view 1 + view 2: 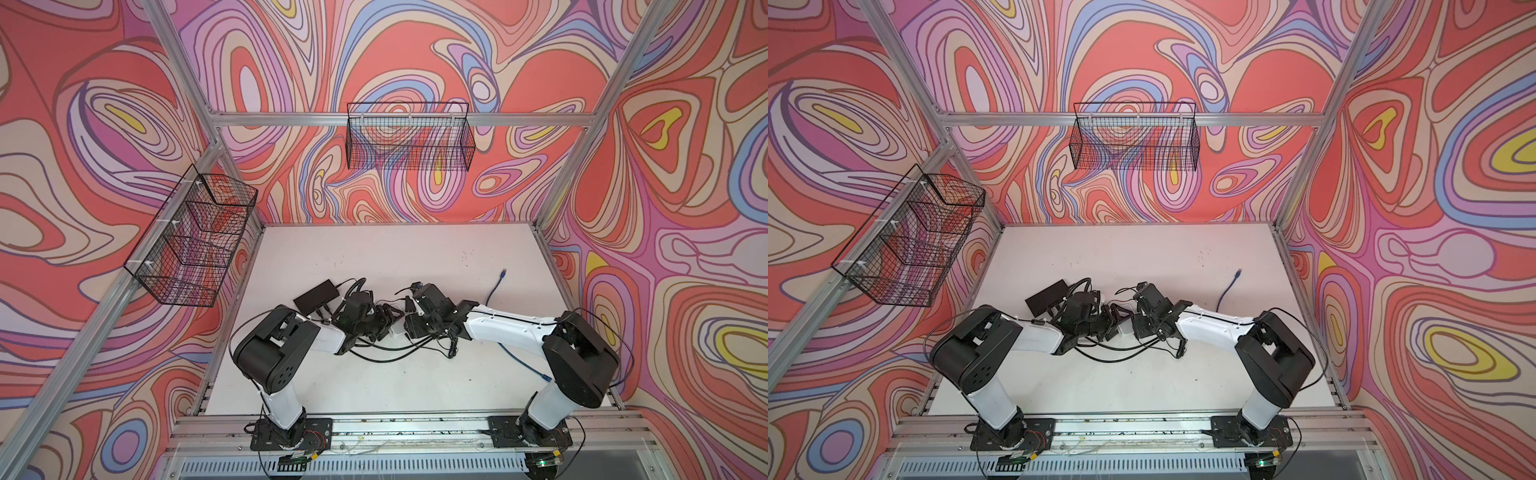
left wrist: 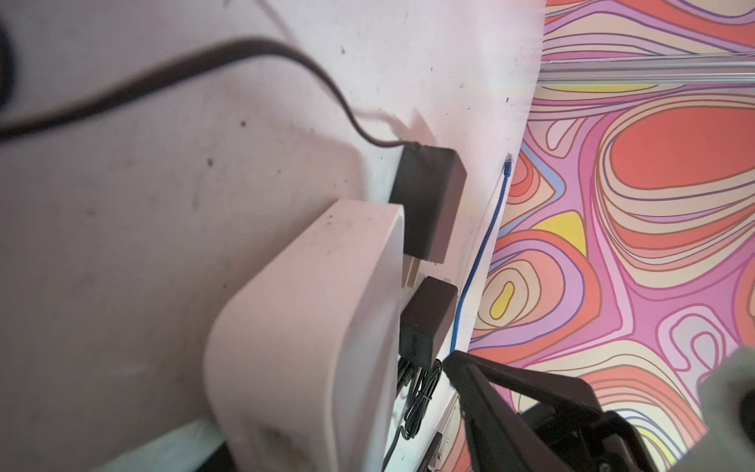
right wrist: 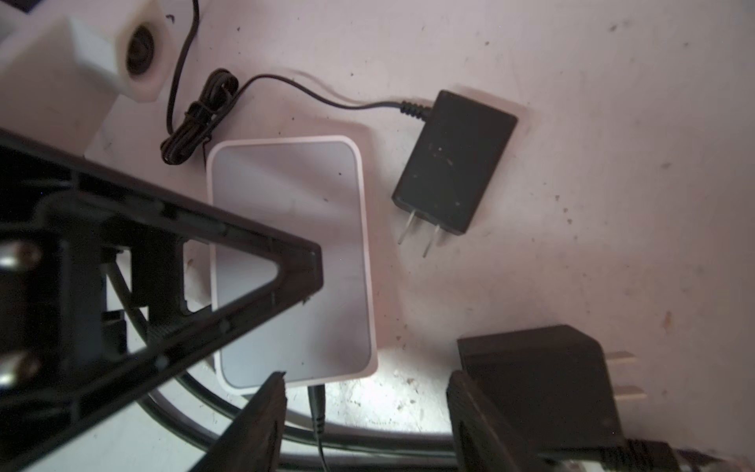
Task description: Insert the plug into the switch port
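The white switch [image 3: 290, 261] lies flat on the table; both top views show only a sliver of it [image 1: 397, 331] [image 1: 1125, 328] between the two grippers. A black barrel plug [image 3: 316, 402] on a thin black cable meets the switch's near edge; the port itself is hidden. My right gripper [image 3: 367, 386] is open, its fingers astride the plug end and holding nothing. My left gripper [image 2: 327, 408] is open around the switch [image 2: 310, 327]. One of its fingers [image 2: 470, 372] stands clear of the switch's side and the other is hidden. In a top view the grippers [image 1: 388, 318] [image 1: 411, 316] nearly meet.
Two black power adapters [image 3: 453, 163] [image 3: 539, 380] lie beside the switch, with a bundled black cord [image 3: 192, 122]. A black box [image 1: 316, 296] with cables sits behind the left arm. A blue network cable [image 1: 494, 291] trails along the right. Wire baskets [image 1: 409, 137] [image 1: 191, 237] hang on the walls.
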Controlling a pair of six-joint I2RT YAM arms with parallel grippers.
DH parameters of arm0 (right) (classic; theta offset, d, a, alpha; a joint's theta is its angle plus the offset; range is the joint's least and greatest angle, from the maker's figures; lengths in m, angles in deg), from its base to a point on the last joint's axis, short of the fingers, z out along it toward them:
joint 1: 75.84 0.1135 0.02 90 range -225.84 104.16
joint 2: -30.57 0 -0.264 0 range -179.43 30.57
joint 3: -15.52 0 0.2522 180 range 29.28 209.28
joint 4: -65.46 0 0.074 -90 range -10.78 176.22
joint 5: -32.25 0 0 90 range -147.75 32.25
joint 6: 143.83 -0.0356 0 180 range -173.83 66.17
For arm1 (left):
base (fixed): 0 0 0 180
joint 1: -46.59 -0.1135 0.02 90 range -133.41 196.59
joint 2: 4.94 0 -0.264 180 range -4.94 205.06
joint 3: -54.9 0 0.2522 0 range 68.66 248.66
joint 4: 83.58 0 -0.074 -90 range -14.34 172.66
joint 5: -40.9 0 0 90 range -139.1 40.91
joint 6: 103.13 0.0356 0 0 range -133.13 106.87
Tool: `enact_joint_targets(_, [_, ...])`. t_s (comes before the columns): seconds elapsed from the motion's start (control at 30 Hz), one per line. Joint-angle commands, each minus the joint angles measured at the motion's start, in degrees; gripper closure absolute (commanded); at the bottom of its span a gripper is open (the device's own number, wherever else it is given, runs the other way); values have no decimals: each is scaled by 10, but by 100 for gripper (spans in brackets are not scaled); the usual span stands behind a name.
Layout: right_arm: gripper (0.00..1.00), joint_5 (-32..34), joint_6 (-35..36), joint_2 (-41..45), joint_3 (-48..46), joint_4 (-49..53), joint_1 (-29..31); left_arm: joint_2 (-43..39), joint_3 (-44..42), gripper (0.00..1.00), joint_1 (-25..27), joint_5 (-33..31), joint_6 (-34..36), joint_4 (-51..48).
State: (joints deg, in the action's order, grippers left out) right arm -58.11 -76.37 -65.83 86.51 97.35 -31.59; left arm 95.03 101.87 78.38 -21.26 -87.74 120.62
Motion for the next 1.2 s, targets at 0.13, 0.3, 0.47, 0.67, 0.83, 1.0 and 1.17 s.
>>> enact_joint_targets(0.13, [29, -17, 40, -41, 48, 17, 1, -9, -11, 16, -6, -16, 10, -59])
enact_joint_targets(0.3, [27, -18, 41, -48, 63, 16, 6, -58, -15, 10, -22, -41, 49, -151])
enact_joint_targets(0.47, [24, -6, 38, -70, 87, 32, 17, -114, -16, 5, -41, -66, 88, -240])
enact_joint_targets(0.67, [21, 20, 18, -94, 111, 49, 39, -184, -31, 4, -71, -89, 115, -303])
enact_joint_targets(0.83, [19, 58, 12, -119, 133, 69, 61, -251, -53, 2, -97, -100, 147, -373])
enact_joint_targets(1.0, [17, 85, 13, -148, 162, 96, 73, -324, -54, 0, -103, -122, 175, -440])
enact_joint_targets(1.17, [17, 115, 7, -163, 176, 114, 78, -369, -45, 0, -109, -132, 199, -485])
